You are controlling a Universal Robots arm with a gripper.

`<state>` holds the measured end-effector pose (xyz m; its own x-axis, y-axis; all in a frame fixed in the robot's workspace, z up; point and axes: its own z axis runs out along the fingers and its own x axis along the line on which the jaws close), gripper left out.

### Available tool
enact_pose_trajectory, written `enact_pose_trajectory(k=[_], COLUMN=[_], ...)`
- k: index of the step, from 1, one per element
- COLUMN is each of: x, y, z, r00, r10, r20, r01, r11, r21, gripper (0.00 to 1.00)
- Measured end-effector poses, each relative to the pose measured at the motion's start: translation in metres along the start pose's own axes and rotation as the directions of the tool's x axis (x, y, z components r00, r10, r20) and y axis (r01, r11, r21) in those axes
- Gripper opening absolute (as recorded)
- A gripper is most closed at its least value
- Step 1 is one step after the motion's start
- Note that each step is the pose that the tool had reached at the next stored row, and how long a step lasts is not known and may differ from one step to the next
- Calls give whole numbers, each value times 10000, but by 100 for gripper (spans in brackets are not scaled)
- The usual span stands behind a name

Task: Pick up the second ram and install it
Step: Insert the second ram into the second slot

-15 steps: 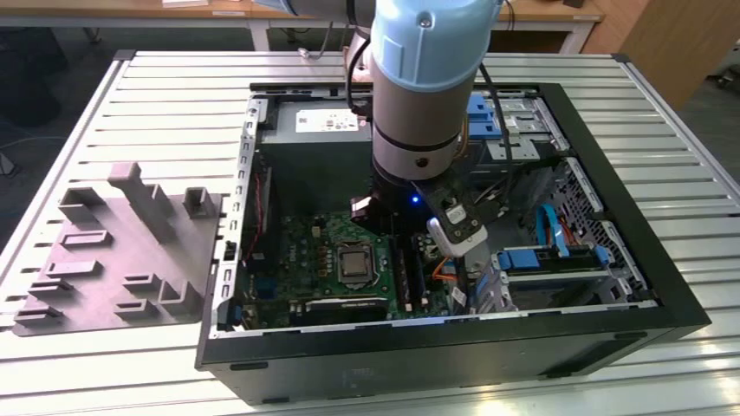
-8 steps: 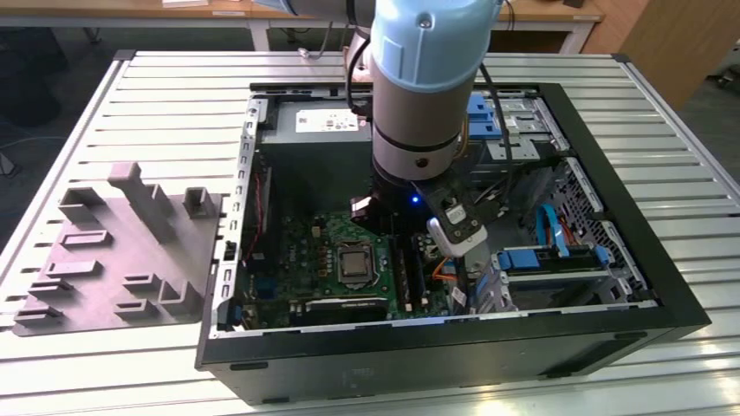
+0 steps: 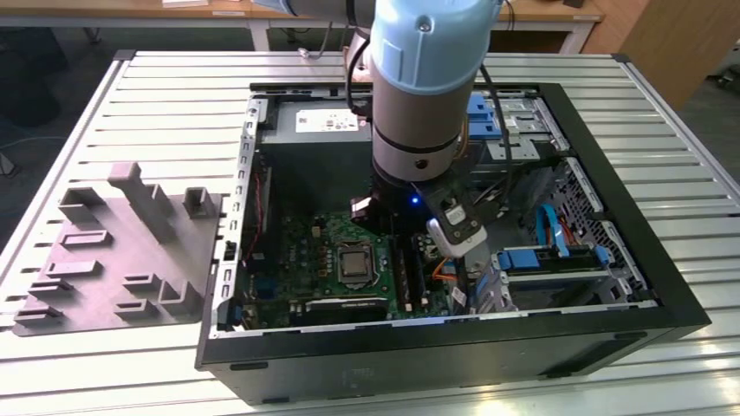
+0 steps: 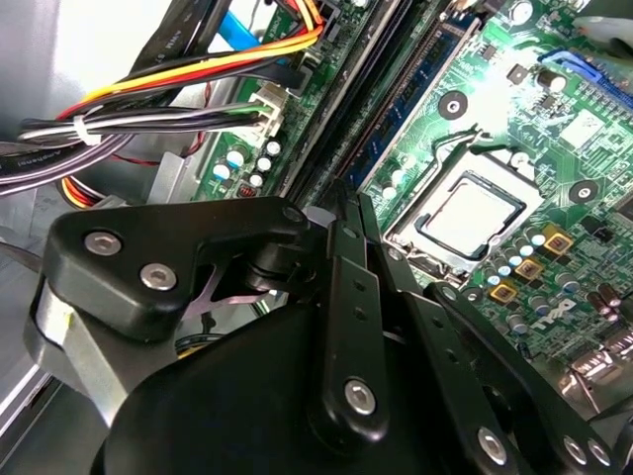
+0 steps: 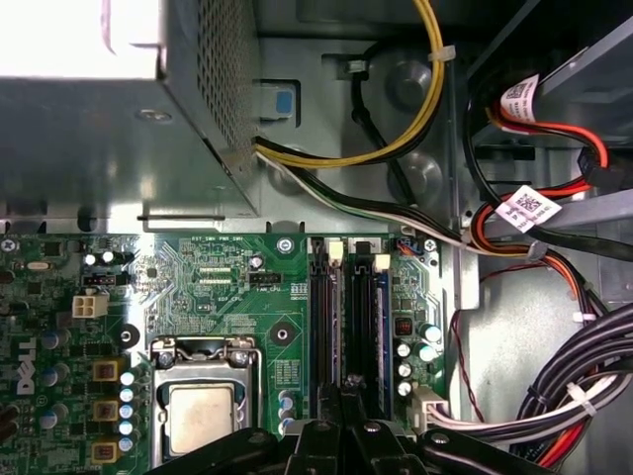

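My gripper [image 4: 348, 198] is down inside the open computer case [image 3: 647, 286], over the long black memory slots [image 5: 321, 307] of the green motherboard [image 3: 329, 260]. Its two black fingers [image 4: 341, 297] are pinched close together at the tips. The second ram [image 4: 415, 99], a thin blue strip with dark chips, runs along the slots straight into the fingertips. In the first wrist view the second ram [image 5: 346, 317] appears edge-on as a narrow grey line between two slots, ending at the gripper [image 5: 346, 401]. I cannot tell how deep it sits in its slot.
Another blue strip [image 5: 380, 327] stands in the slot beside the capacitors. The processor socket [image 5: 203, 411] lies on the other side of the slots. Cable bundles [image 5: 554, 416] crowd the case wall, with the power supply [image 3: 312, 121] behind. A grey fixture [image 3: 116, 251] lies on the table at the exterior view's left.
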<state>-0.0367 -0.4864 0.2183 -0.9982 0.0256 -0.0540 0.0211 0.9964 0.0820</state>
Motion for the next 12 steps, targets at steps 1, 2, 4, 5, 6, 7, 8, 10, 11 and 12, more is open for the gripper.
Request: enact_pose_trajectory(k=[1, 2, 4, 5, 6, 7, 8, 10, 11, 12], x=[0, 0, 1, 1, 2, 2, 2, 3, 3, 3], y=[0, 0, -1, -2, -3, -3, -4, -4, -4, -5], z=[2, 6, 14, 17, 20, 22, 26, 31, 35, 39], r00=[10000, 10000, 10000, 10000, 10000, 10000, 10000, 10000, 10000, 10000], r10=[0, 0, -1, 0, -1, 0, 0, 0, 0, 0], r20=[0, 0, 1, 0, 0, -1, 0, -1, -1, 0], r01=[0, 0, 1, 0, 1, 0, 0, 0, 0, 0], r11=[10000, 10000, 10000, 10000, 10000, 10000, 10000, 10000, 10000, 10000], r21=[0, -1, -4, -3, -1, 0, -1, 2, 0, -1], gripper=[12, 12, 12, 12, 12, 12, 12, 12, 12, 12])
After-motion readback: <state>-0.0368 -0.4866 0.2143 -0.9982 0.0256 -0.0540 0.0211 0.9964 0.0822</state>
